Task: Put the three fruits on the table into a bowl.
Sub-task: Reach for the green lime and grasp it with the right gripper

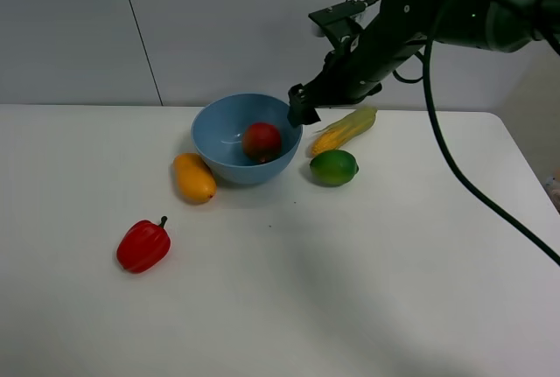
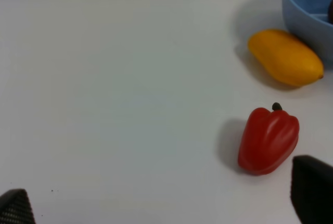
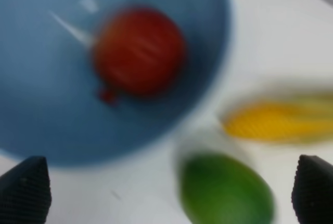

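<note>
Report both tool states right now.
Left tool: open, holding nothing.
Right tool: open, holding nothing; red fruit lies in the bowl.

The white table (image 1: 367,289) carries a light-blue bowl (image 1: 229,169), a mango (image 1: 193,178) just beside its left, a lime (image 1: 333,167) near its right, a corn cob (image 1: 343,129) behind the lime, and a red pepper (image 1: 143,246) apart, nearer the front
</note>
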Controlling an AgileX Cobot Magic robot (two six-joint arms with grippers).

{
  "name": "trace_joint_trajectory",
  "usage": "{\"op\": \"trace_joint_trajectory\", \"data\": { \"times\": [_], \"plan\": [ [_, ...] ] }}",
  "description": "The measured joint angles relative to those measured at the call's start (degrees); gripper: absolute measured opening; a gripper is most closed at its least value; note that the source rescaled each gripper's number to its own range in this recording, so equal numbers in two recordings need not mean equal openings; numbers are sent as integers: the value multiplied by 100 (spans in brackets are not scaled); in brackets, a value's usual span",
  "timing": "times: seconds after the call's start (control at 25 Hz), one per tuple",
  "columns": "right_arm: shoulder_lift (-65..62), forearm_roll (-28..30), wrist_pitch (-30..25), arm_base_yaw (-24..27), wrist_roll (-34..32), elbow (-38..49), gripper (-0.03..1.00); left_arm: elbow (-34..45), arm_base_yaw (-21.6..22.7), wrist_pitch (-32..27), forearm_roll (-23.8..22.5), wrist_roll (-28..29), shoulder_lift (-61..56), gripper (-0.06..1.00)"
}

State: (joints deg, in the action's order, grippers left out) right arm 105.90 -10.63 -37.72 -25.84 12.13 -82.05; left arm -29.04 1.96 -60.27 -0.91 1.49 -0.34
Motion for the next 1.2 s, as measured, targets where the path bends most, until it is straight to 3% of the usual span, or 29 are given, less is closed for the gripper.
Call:
{"op": "trace_joint_trajectory", "data": {
  "times": [0.16,0.52,1.12,1.2],
  "plan": [
    [-15,60,41,251,95,442,71,0,0,0,0,0,0,100],
    [865,383,66,273,128,495,71,0,0,0,0,0,0,100],
    [1421,424,1074,273,136,449,71,0,0,0,0,0,0,100],
    [1499,391,1088,273,136,431,66,0,0,0,0,0,0,100]
  ]
}}
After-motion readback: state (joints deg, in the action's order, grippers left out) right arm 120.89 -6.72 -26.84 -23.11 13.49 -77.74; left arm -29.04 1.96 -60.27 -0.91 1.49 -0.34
